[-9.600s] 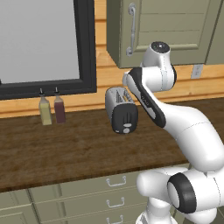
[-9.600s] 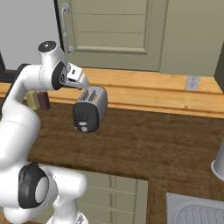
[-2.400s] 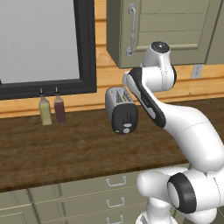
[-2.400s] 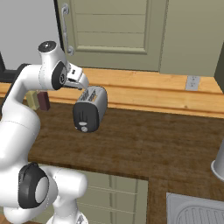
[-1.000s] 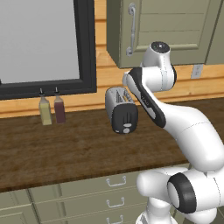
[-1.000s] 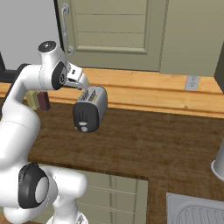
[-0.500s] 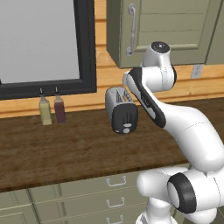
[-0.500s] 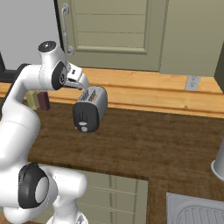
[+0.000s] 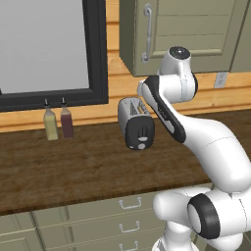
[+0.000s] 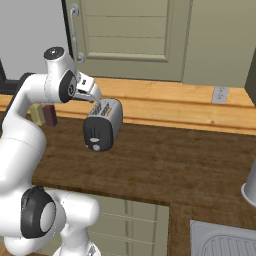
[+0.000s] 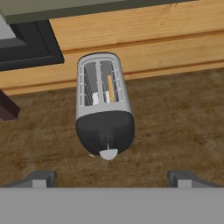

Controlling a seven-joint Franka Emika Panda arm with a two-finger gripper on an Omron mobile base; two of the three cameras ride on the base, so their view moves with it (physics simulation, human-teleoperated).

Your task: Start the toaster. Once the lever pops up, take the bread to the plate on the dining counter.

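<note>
The chrome toaster [image 9: 136,122] [image 10: 102,124] stands on the dark wood worktop with its black end panel facing the robot. Seen from the hand, the toaster [image 11: 103,103] lies below with its top slots showing. A tan edge of the bread [image 11: 111,89] sits in the right slot. The grey lever [image 11: 108,154] pokes out of the black end. My gripper [image 11: 112,178] [image 10: 96,96] hangs just above and in front of the toaster, open, fingertips wide apart with nothing between them. The plate and the dining counter are out of view.
Two small bottles [image 9: 50,125] [image 9: 66,122] stand against the wooden back wall left of the toaster. A dark-framed grey panel [image 9: 44,49] and green wall cabinets [image 9: 186,34] hang above. A sink [image 10: 225,242] and a grey vessel [image 10: 250,187] are at the right.
</note>
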